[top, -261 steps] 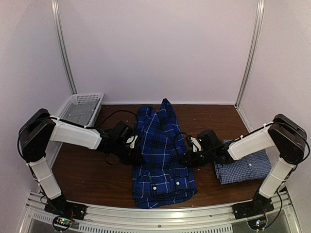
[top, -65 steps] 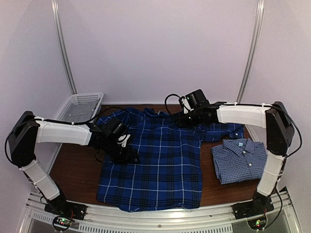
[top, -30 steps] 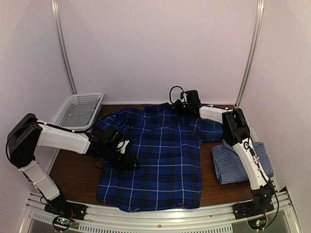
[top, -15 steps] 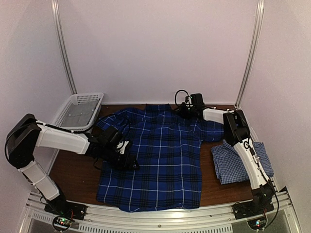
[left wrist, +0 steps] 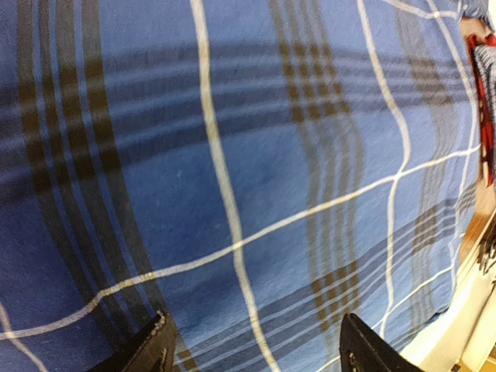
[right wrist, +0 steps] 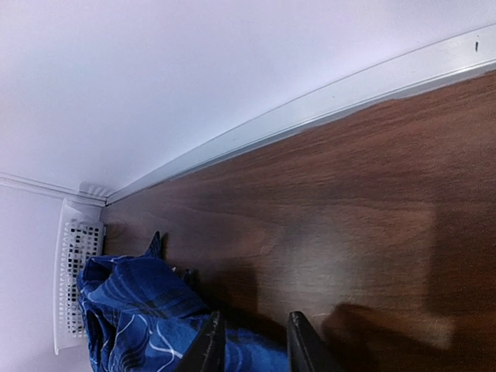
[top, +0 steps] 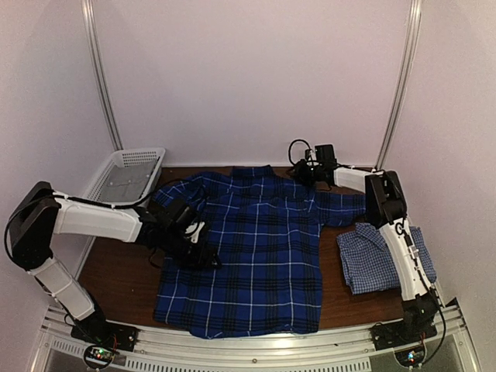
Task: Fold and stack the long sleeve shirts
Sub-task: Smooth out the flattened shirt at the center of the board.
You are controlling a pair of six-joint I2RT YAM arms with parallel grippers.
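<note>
Over plaid shirt (top: 256,248) | left gripper (left wrist: 256,349) spread, empty (wrist view) | right gripper (right wrist: 254,342): cannot tell

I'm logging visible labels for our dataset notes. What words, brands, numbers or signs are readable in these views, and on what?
No readable text in any view.
dark blue plaid shirt: no tag or print showing.
pale checked shirt: none visible.
white mesh basket: no marking legible.
small lights at the arm bases: too small to show any characters.
</note>
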